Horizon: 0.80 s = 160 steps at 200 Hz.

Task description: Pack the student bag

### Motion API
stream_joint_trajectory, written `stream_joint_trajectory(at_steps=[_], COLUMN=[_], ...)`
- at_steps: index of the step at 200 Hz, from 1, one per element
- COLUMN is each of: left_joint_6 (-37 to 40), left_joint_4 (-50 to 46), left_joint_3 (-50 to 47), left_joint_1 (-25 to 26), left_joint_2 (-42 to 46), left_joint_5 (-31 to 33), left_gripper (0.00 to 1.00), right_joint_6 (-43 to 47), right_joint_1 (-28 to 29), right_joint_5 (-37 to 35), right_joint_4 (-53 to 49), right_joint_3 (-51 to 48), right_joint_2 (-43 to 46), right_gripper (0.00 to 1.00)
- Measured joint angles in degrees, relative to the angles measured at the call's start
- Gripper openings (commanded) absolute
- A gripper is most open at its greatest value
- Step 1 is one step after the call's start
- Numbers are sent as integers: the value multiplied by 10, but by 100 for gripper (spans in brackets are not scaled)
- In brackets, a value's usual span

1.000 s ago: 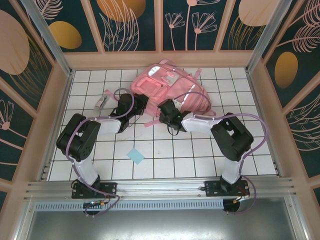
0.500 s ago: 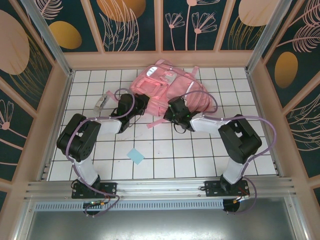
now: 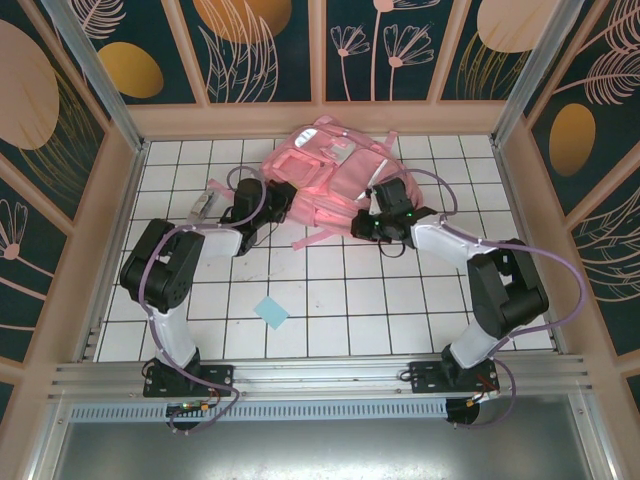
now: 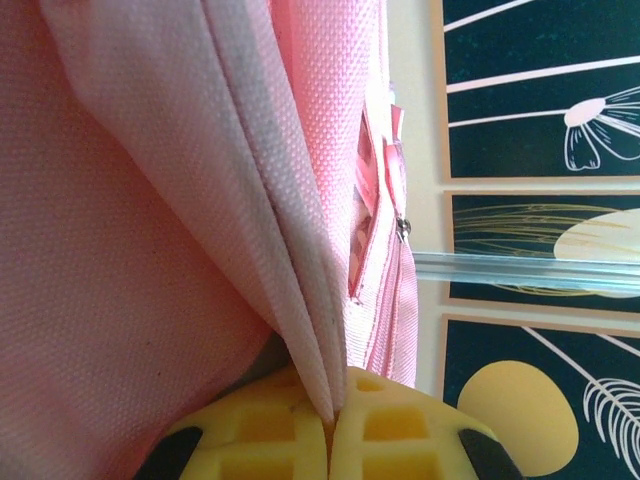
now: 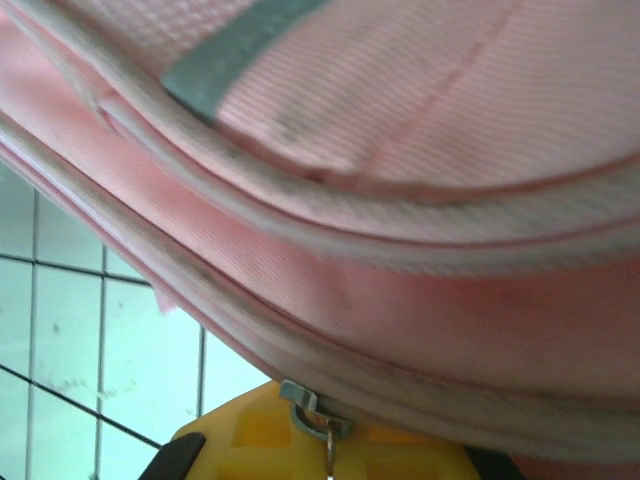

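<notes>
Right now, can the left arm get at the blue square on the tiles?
Probably, once it lets go: its fingers are shut on the bag. The blue square lies on bare tiles near that arm's base, nothing over it.

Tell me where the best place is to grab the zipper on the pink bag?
Grab the small metal pull hanging off the student bag. It is thin and flat and dangles free of the fabric, so pinch its two flat sides, coming from the bag's near edge, under the seam. The right gripper looks shut on it that way, jaws closed.
</notes>
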<state>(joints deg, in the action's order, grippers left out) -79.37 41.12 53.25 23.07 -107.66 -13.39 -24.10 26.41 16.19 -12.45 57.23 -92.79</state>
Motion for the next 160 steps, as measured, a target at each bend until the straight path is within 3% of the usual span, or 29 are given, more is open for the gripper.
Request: stream_joint_trajectory(at_steps=[70, 107, 115, 124, 138, 151, 160], left_joint_6=[62, 104, 111, 120, 133, 144, 153], left_joint_4=[-66, -94, -99, -106, -122, -135, -144], left_joint_3=[40, 130, 156, 186, 225, 238, 237], left_joint_1=[-17, -31, -35, -39, -45, -52, -55], left_joint_2=[-7, -70, -89, -109, -131, -132, -123], left_joint_5=[-43, -63, -68, -74, -75, -75, -75], left_gripper=[0, 0, 15, 38, 64, 77, 79], right_joint_6=[104, 98, 89, 77, 56, 37, 23], right_joint_1=[-45, -30, -21, -7, 19, 44, 58], right_joint_5=[-30, 29, 44, 64, 97, 122, 135], right_joint_4=[-99, -95, -89, -78, -59, -42, -33], right_joint_3=[24, 26, 26, 26, 33, 44, 57], right_joint_2=[0, 0, 0, -3, -18, -41, -59], right_gripper=[0, 0, 0, 0, 0, 0, 0])
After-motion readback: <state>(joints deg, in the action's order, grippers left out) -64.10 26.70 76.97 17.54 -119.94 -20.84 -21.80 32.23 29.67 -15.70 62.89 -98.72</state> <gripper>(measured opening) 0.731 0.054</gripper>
